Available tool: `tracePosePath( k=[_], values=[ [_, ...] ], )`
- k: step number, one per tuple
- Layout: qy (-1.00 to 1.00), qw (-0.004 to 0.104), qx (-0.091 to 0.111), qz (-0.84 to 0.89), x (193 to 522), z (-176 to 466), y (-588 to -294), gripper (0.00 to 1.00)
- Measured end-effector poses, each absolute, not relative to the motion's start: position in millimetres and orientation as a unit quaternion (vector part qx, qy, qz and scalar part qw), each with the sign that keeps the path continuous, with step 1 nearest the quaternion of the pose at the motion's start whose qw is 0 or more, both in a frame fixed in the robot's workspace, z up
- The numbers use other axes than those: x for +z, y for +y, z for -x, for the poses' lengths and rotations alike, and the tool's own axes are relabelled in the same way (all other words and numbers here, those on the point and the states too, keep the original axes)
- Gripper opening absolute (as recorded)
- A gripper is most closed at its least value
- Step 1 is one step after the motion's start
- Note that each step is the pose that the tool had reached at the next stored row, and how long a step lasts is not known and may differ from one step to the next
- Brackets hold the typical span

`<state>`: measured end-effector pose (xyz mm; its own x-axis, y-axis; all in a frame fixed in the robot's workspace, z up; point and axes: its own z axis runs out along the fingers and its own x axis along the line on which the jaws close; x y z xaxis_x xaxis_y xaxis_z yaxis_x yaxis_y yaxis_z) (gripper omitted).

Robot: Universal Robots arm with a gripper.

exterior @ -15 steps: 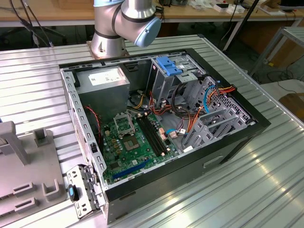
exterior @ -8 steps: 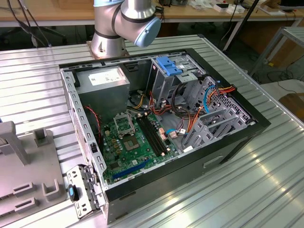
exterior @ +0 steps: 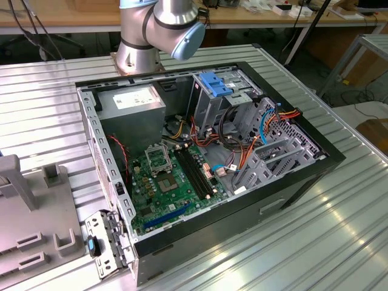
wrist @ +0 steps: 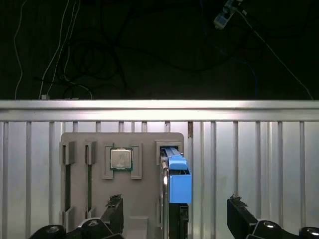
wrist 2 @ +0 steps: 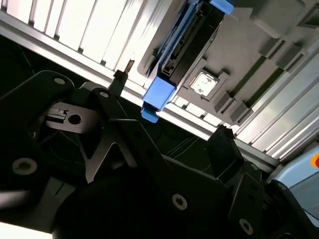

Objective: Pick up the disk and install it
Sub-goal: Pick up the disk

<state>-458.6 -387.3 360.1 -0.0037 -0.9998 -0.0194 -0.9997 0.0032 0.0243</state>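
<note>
The disk stands on edge in a slot of a grey fixture plate, its light-blue rail facing the camera in the first wrist view. In the second wrist view the disk shows as a dark slab with the blue rail along its edge. My gripper is open, and its two black fingertips sit wide apart on either side of the disk without touching it. The second wrist view shows the gripper the same way, hovering off the disk's blue end.
A processor chip lies in a pocket of the fixture beside the disk. In the exterior view an open computer case holds a motherboard, a power-supply box and a metal drive cage with a blue latch. The arm's base stands behind the case.
</note>
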Motion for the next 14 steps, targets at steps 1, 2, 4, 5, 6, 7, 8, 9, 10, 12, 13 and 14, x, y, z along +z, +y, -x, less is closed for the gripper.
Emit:
tracePosePath(
  k=[1,2,4,5,6,7,8,9,10,12,13,14],
  values=[
    [-0.708,0.002,-0.016,-0.706,358,460,-384,0.9],
    [-0.708,0.001,-0.015,-0.706,357,461,-382,0.9],
    [-0.708,0.001,-0.015,-0.706,353,463,-382,0.9],
    [-0.708,0.001,-0.015,-0.706,351,463,-382,0.9],
    [-0.708,0.001,-0.015,-0.706,346,463,-382,0.9],
    [-0.708,0.001,-0.015,-0.706,343,463,-382,0.9],
    [-0.708,0.001,-0.015,-0.706,342,463,-382,0.9],
    [-0.708,0.0,-0.014,-0.706,341,463,-382,0.9],
    [-0.708,-0.001,-0.013,-0.706,341,463,-383,0.9],
    [-0.708,-0.003,-0.011,-0.706,339,463,-384,0.9],
    [-0.708,-0.003,-0.011,-0.706,338,464,-384,0.9],
    [-0.708,-0.004,-0.01,-0.706,337,464,-384,0.89]
  ],
)
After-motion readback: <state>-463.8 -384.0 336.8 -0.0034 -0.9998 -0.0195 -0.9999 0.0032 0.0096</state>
